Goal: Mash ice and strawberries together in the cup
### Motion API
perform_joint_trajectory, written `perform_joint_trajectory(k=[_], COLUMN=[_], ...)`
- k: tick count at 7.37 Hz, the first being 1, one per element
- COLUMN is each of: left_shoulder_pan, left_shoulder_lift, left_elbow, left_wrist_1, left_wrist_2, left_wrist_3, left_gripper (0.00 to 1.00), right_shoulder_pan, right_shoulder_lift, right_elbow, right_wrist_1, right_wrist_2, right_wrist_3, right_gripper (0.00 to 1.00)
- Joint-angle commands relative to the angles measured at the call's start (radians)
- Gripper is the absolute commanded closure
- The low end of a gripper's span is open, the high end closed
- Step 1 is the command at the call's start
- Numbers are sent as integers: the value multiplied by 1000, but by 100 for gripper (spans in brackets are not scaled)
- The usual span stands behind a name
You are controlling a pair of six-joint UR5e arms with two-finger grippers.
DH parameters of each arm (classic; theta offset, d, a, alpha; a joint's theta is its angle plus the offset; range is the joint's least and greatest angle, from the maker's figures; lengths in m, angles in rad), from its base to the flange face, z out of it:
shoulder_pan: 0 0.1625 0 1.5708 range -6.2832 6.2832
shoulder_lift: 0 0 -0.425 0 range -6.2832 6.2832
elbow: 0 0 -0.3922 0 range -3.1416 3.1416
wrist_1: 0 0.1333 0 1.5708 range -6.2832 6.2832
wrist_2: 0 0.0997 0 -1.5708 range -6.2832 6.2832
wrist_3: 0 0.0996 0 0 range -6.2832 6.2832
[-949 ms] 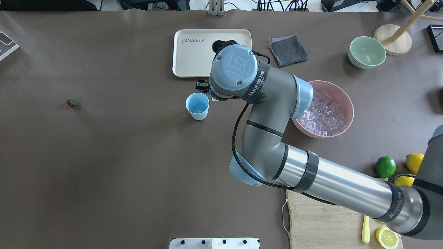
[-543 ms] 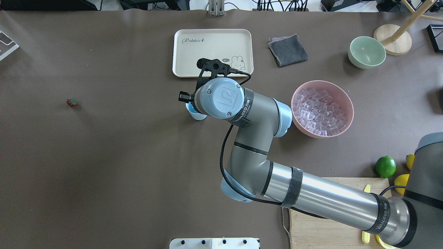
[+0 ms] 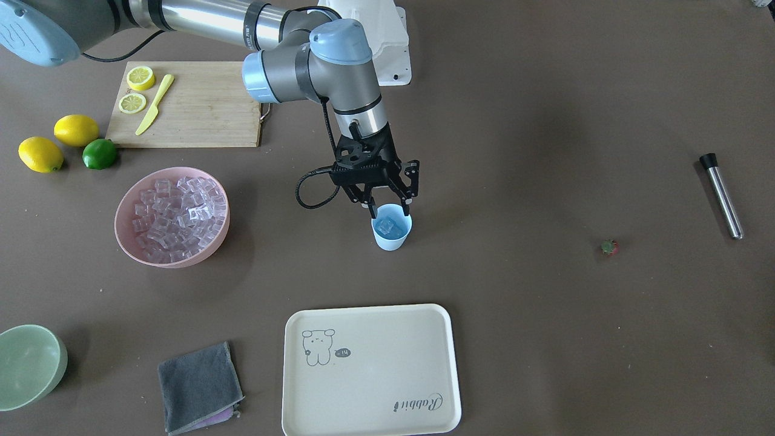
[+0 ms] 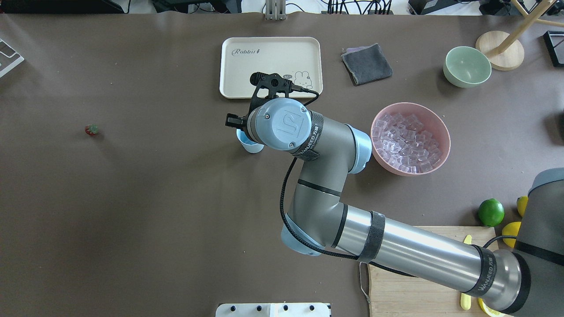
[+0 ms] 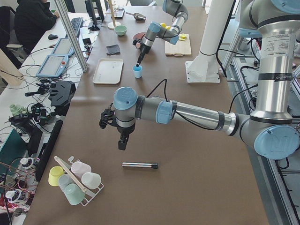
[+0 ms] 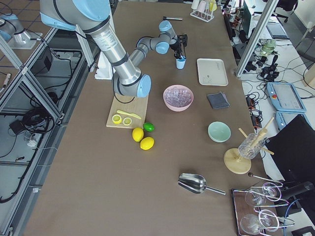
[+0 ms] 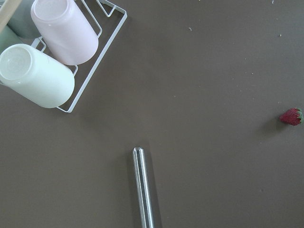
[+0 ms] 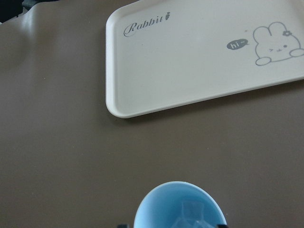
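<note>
The light blue cup (image 3: 391, 237) stands mid-table, just short of the cream tray. At least one clear ice cube (image 3: 385, 226) lies in it, also seen in the right wrist view (image 8: 191, 212). My right gripper (image 3: 388, 209) hangs directly over the cup's mouth, open, fingertips near the rim on either side. More ice (image 4: 407, 140) fills the pink bowl (image 4: 447, 141). The strawberry (image 3: 609, 247) lies alone on the table far to my left. My left gripper (image 5: 121, 144) hovers near a steel rod (image 5: 139, 165); I cannot tell whether it is open or shut.
A cream tray (image 3: 369, 369) lies beyond the cup. A grey cloth (image 3: 198, 386) and pale green bowl (image 3: 29, 363) sit toward my right. A cutting board (image 3: 194, 109) with lemon slices and knife, lemons and a lime (image 3: 99, 154) lie near my base. A rack of cups (image 7: 52, 57) is at the left end.
My right arm has shifted a little left, its gripper still at the cup. In the last half second it has barely moved.
</note>
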Motion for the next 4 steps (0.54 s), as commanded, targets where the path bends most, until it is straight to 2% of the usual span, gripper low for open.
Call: perform_joint_trajectory(k=[1,2,3,4], left_shoulder_pan=[0,0,0,0], left_shoulder_lift=[0,0,0,-1], left_elbow=[2,-1,-4,-2], left_wrist_1=[0,0,2,2], left_wrist_2=[0,0,0,0], left_wrist_3=[0,-4,-8,-9], left_gripper=[1,1,1,1], right_shoulder_pan=[26,57,116,196], right_shoulder_lift=[2,-16,-81,-162], right_elbow=[12,32,137,233], right_wrist_1=[-7,-41,-132,-165], right_wrist_2=[11,70,161,242], right_wrist_3=[-16,-80,-166,-270], right_gripper=[1,1,1,1])
